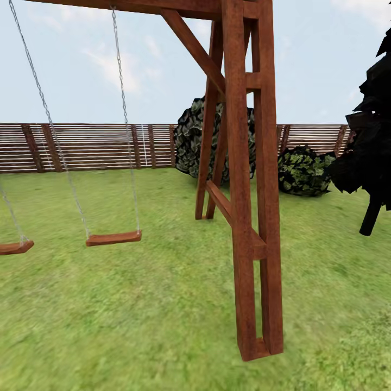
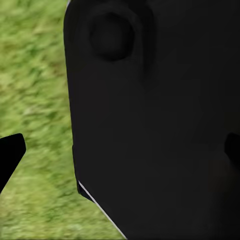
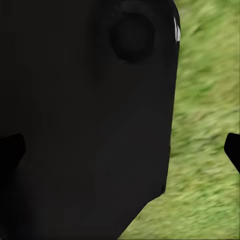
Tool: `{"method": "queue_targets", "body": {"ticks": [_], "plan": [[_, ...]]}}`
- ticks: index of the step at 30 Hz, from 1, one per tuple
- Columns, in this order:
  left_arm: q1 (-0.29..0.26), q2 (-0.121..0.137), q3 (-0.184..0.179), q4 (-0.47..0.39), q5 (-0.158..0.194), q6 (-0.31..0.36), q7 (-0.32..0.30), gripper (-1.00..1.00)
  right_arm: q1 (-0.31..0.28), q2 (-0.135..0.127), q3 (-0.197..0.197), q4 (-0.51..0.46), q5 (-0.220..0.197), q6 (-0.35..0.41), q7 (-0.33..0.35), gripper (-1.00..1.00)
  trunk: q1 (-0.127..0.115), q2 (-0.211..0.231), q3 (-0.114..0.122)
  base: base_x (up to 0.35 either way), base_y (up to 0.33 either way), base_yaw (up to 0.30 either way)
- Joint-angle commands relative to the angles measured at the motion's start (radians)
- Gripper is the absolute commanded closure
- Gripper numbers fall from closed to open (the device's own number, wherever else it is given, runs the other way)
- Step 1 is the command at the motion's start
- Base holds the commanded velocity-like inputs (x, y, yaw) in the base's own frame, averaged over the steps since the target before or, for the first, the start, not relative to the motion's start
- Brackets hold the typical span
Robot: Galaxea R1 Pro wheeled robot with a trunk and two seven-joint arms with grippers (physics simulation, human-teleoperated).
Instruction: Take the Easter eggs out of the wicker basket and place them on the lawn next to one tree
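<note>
The Easter eggs and the wicker basket are out of view. The lawn (image 1: 136, 304) spreads across the head view, mottled green, up to the garden's brown slatted fence (image 1: 92, 146). In the left wrist view my left gripper (image 2: 120, 152) is open, its dark fingertips (image 2: 10, 155) far apart at the picture's edges, with a black part of the robot and grass behind them. My right gripper (image 3: 120, 150) is open in the same way, with nothing between its fingertips (image 3: 232, 147).
A wooden swing set stands close ahead, with its A-frame post (image 1: 252, 217) at centre right and two swing seats (image 1: 114, 238) hanging at the left. Two dark bushes (image 1: 304, 171) sit by the fence. A black-foliaged conifer (image 1: 369, 136) stands at the right edge.
</note>
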Motion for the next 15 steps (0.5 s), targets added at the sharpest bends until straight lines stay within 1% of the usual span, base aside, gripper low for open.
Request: {"method": "queue_targets", "body": {"ticks": [1,5,9,12,15], "plan": [[0.006,0.002,0.002,-0.003,0.005,0.002,-0.002,-1.00,-0.006,-0.002,0.001,0.003,-0.002,-0.001,-0.001,-1.00,0.000,0.000,0.000,0.000,0.000,-0.016],[0.009,0.002,0.002,-0.003,0.005,0.002,0.000,-1.00,-0.009,-0.002,0.001,0.003,-0.002,-0.002,-0.001,-1.00,0.000,0.000,0.000,0.000,0.000,-0.005],[0.017,-0.007,0.011,-0.004,0.005,0.002,-0.001,-1.00,-0.032,0.002,-0.002,-0.013,-0.006,-0.021,-0.004,-1.00,0.000,0.000,0.000,0.000,0.000,-0.014],[0.018,-0.009,0.014,-0.005,0.005,0.002,-0.001,-1.00,-0.050,0.004,-0.004,-0.014,-0.011,-0.029,-0.004,-1.00,0.000,0.000,-0.002,0.000,0.000,-0.125],[0.018,-0.009,0.015,-0.005,0.006,0.002,0.001,-1.00,-0.061,0.002,-0.005,-0.014,-0.014,-0.028,-0.002,-1.00,0.000,0.000,-0.004,0.000,0.000,-0.206]]}}
